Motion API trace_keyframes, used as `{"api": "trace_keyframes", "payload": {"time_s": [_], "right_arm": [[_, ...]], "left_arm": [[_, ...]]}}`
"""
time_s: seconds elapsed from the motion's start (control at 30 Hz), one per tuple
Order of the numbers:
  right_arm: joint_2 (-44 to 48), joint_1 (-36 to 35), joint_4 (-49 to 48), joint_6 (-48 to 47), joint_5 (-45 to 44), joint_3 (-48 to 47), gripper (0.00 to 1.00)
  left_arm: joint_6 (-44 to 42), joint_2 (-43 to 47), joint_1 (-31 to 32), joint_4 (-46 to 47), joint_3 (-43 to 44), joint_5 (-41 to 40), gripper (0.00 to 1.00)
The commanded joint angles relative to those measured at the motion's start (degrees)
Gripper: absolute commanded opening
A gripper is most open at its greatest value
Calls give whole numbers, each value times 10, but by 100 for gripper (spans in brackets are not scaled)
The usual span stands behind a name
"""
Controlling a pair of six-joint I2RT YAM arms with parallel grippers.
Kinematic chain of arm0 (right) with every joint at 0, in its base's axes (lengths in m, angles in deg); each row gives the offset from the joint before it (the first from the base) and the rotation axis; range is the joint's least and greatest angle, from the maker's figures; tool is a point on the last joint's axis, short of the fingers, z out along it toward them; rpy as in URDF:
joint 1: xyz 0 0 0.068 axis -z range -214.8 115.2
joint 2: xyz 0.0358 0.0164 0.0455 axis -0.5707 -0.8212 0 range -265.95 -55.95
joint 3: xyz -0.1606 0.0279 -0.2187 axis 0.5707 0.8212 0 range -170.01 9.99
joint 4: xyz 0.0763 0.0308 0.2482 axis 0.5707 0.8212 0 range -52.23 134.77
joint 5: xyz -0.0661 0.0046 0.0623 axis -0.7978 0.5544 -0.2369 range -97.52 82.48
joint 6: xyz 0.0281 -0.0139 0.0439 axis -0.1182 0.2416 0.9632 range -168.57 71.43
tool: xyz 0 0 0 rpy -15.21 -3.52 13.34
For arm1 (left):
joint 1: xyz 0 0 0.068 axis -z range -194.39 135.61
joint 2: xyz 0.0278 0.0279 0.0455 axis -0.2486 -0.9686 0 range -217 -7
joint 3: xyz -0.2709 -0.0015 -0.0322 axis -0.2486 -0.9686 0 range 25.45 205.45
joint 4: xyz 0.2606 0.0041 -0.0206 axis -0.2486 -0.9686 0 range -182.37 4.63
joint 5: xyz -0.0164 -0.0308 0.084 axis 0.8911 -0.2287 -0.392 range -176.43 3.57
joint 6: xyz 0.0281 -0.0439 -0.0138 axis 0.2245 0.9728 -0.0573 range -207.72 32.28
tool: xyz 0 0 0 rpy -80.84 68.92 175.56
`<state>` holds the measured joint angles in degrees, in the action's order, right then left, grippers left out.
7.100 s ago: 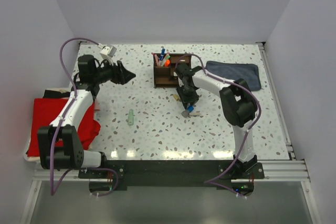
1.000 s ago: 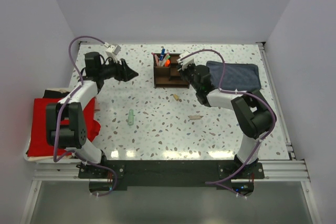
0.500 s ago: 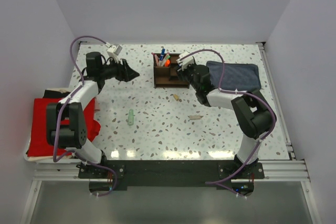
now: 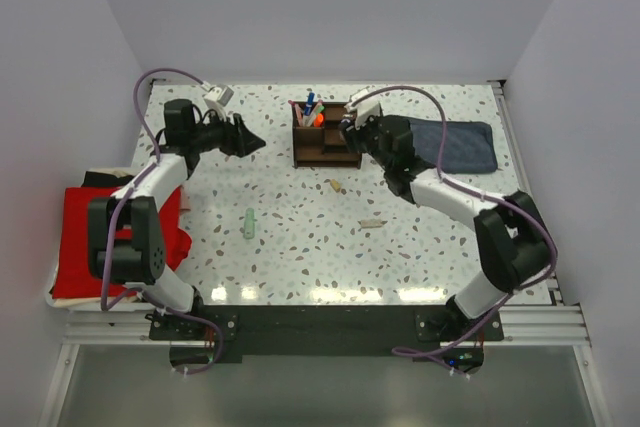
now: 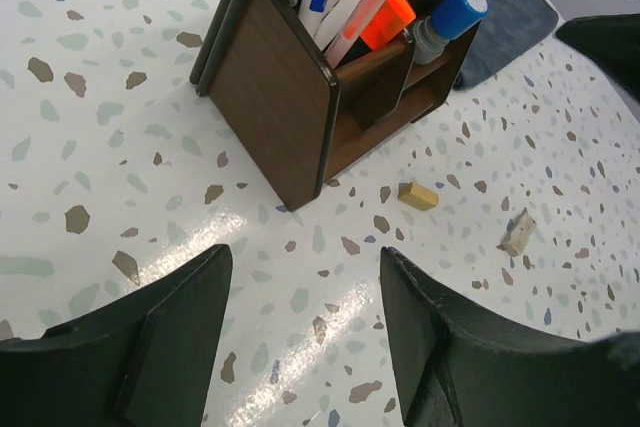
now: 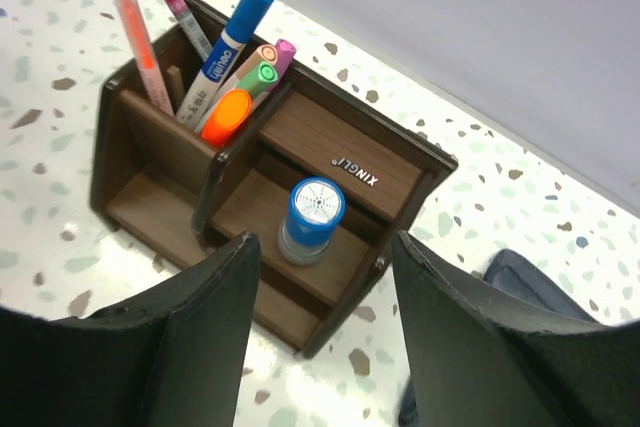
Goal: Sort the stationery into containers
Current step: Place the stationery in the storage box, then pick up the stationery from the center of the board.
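The dark brown wooden organizer (image 4: 312, 150) stands at the back middle of the table, and also shows in the left wrist view (image 5: 290, 97) and the right wrist view (image 6: 150, 142). Its tall compartment holds several pens (image 6: 228, 47) and an orange highlighter (image 6: 228, 115). A blue cylinder (image 6: 312, 219) stands upright on its middle step. My right gripper (image 6: 327, 242) is open and empty just above that cylinder. My left gripper (image 4: 255, 142) is open and empty, left of the organizer. On the table lie a pale green tube (image 4: 248, 223) and two tan bits (image 4: 337, 185) (image 4: 372, 223).
A folded blue-grey cloth (image 4: 460, 145) lies right of the organizer, under the right arm. A red cloth (image 4: 110, 237) hangs over the table's left edge. White walls close the back and both sides.
The right gripper carried the blue cylinder from the table's middle to the organizer, let go and drew back with its elbow swinging right. The left arm has barely moved.
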<state>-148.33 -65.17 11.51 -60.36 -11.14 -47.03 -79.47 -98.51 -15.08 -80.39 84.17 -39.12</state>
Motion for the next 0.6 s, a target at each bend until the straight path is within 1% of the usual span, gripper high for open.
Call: {"api": "trace_keyframes", "payload": {"time_s": [0.0, 0.03, 0.07, 0.1, 0.13, 0.17, 0.2, 0.23, 0.27, 0.3, 0.37, 0.43, 0.5, 0.57], "right_arm": [[92, -1, 218, 68, 35, -13, 59], [101, -1, 248, 80, 53, -12, 58], [112, -2, 280, 110, 57, -13, 58], [114, -2, 336, 114, 69, -17, 57], [115, -1, 363, 136, 80, -20, 55], [117, -2, 385, 137, 93, -21, 54], [118, -2, 410, 138, 122, -19, 54], [118, -1, 419, 134, 140, -17, 54], [117, -1, 431, 103, 162, -18, 54], [113, -2, 459, 93, 171, -21, 53], [117, -1, 472, 92, 146, -15, 52], [128, -1, 490, 103, 101, 3, 52], [157, -1, 497, 87, 104, 40, 53], [178, -2, 523, 8, 137, 64, 55]], "left_arm": [[-53, 68, 2, -49, 11, -41, 66], [-60, 78, 2, -75, 5, -54, 67], [-65, 88, 2, -92, -4, -85, 67], [-74, 105, 16, -130, -8, -100, 68], [-80, 112, 20, -153, -11, -113, 68], [-80, 116, 25, -178, -14, -140, 68], [-105, 123, 30, -222, -16, -150, 68], [-108, 125, 41, -243, -19, -159, 68], [-110, 128, 46, -258, -28, -173, 68], [-106, 139, 53, -276, -37, -182, 68], [-95, 151, 68, -287, -63, -208, 68], [-67, 166, 72, -297, -92, -219, 68], [-46, 175, 75, -298, -111, -226, 68], [-33, 179, 80, -297, -120, -249, 69]]}}
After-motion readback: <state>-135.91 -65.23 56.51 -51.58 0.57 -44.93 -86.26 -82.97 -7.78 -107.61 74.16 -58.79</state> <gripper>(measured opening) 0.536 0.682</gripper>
